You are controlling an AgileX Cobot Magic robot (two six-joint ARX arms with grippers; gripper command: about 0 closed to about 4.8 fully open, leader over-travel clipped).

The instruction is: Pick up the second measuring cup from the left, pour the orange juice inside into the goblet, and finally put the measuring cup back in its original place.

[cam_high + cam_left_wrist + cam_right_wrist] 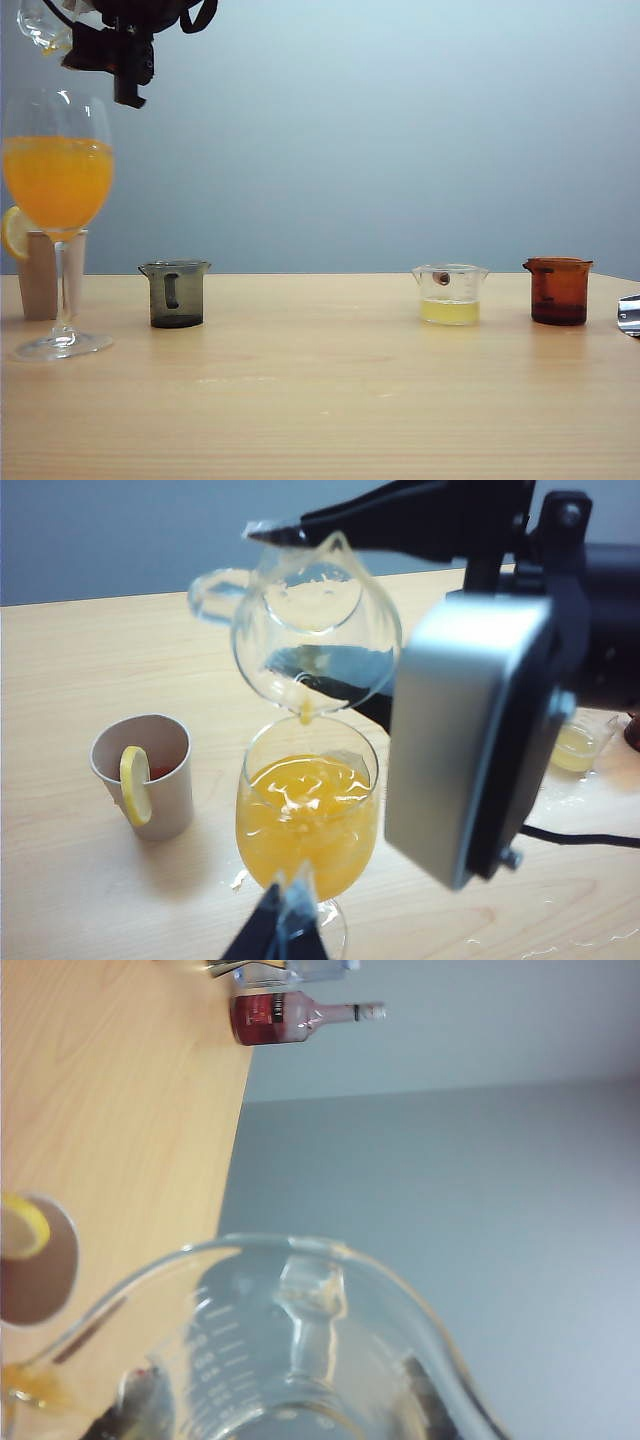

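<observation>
The goblet (58, 112) stands at the table's far left, its bowl more than half full of orange juice (57, 185). Above it my right gripper (85, 40) is shut on the second measuring cup (40, 25), a clear cup tipped steeply with its lip down. In the left wrist view the cup (315, 620) looks almost empty and a last orange drop (305, 710) hangs over the goblet's rim (262, 742). The right wrist view shows the cup (290, 1360) filling the space between the fingers (130, 1410). My left gripper (285, 925) is shut, held well above the table.
A paper cup with a lemon slice (40, 275) stands just behind the goblet. Along the back are a smoky grey cup (176, 294), a clear cup of pale yellow liquid (450, 295) and an amber cup (558, 290). A metal object (630, 315) lies at the right edge.
</observation>
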